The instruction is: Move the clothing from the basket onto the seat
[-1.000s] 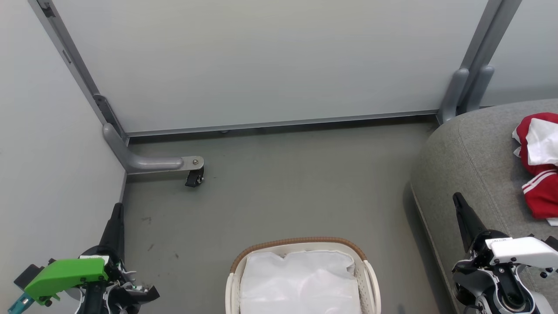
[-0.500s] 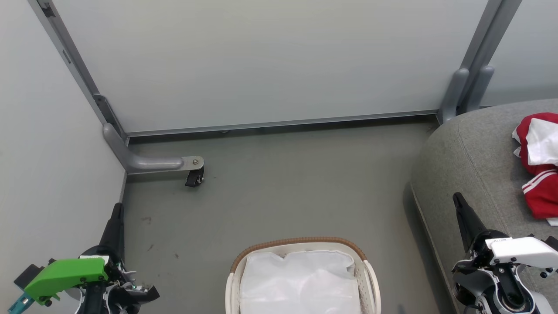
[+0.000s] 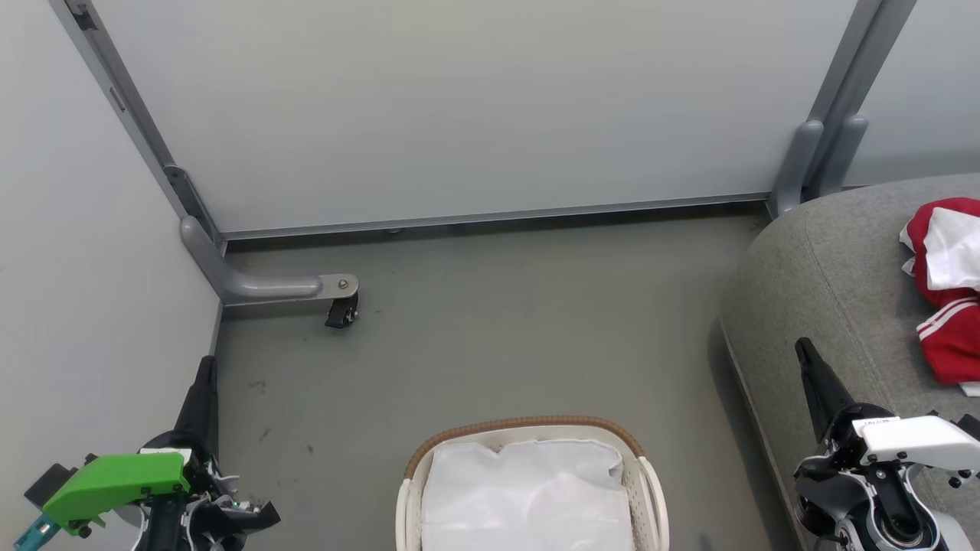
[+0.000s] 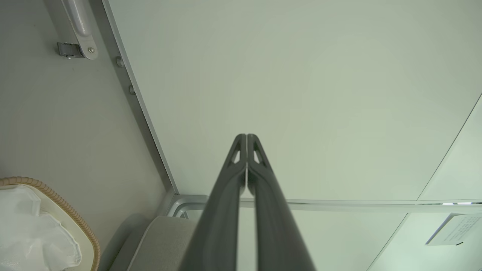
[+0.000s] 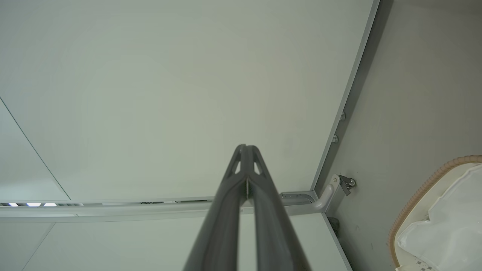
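Note:
The cream basket (image 3: 524,427) with its brown rim stands on the floor at the bottom centre, and I see just the white liner sheet (image 3: 528,493) inside it. Red clothing (image 3: 945,337) with white stripes lies on the grey seat (image 3: 827,275) at the right edge. My left gripper (image 3: 205,363) is shut and empty at the lower left, fingers pointing up beside the left wall. My right gripper (image 3: 802,346) is shut and empty at the lower right, over the seat's front edge. The wrist views show the left gripper (image 4: 246,136) and the right gripper (image 5: 245,146) with fingers pressed together, and the basket rim (image 4: 71,218) (image 5: 418,195).
Pale partition panels (image 3: 475,107) close off the back and left. A grey panel foot with a black caster (image 3: 341,312) juts onto the floor at the left. Another grey post (image 3: 819,161) stands by the seat's far corner. Grey floor (image 3: 498,321) lies between panels, basket and seat.

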Robot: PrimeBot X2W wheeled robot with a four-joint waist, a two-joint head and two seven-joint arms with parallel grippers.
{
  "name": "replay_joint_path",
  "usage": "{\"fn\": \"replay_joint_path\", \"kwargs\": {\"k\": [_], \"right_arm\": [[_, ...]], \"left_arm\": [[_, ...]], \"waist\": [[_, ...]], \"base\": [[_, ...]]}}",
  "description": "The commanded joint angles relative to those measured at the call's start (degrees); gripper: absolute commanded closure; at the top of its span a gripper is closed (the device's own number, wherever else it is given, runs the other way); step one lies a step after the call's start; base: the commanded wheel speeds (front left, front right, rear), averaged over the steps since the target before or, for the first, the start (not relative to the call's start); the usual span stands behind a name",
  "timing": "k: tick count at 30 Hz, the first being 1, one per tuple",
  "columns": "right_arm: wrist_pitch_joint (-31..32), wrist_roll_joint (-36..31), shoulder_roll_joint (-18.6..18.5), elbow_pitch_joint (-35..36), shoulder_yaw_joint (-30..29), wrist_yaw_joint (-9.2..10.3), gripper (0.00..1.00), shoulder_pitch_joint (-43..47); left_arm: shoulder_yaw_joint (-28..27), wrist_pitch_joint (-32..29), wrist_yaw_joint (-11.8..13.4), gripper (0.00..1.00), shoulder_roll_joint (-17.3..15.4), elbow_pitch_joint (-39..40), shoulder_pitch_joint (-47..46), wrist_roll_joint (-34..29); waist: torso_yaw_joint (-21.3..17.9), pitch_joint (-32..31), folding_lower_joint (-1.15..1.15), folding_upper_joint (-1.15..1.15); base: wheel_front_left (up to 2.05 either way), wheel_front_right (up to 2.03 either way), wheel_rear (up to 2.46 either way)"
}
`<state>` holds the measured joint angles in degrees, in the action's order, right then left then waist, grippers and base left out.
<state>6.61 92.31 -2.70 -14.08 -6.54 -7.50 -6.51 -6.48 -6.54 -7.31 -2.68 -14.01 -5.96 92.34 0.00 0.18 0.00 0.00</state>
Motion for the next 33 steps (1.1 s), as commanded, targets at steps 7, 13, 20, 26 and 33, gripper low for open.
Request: {"fn": "replay_joint_path", "kwargs": {"k": [7,13,20,26,33], "right_arm": [[0.08,0.2,-0.34,0.22,-0.07,0.02,1.0,0.6],[0.08,0.2,-0.34,0.21,-0.07,0.02,1.0,0.6],[0.07,0.2,-0.34,0.21,-0.07,0.02,1.0,0.6],[0.07,0.2,-0.34,0.21,-0.07,0.02,1.0,0.6],[0.07,0.2,-0.34,0.21,-0.07,0.02,1.0,0.6]], "left_arm": [[-0.12,-0.19,-0.33,1.0,-0.38,0.02,-0.55,0.16],[-0.12,-0.19,-0.33,1.0,-0.38,0.04,-0.55,0.16],[-0.12,-0.19,-0.33,1.0,-0.38,0.02,-0.55,0.16],[-0.12,-0.19,-0.33,1.0,-0.38,0.05,-0.55,0.16],[-0.12,-0.18,-0.33,1.0,-0.38,0.04,-0.55,0.16]], "waist": [[0.0,0.0,0.0,0.0],[0.0,0.0,0.0,0.0],[0.0,0.0,0.0,0.0],[0.0,0.0,0.0,0.0],[0.0,0.0,0.0,0.0]], "base": [[0.0,0.0,0.0],[0.0,0.0,0.0],[0.0,0.0,0.0],[0.0,0.0,0.0],[0.0,0.0,0.0]]}}
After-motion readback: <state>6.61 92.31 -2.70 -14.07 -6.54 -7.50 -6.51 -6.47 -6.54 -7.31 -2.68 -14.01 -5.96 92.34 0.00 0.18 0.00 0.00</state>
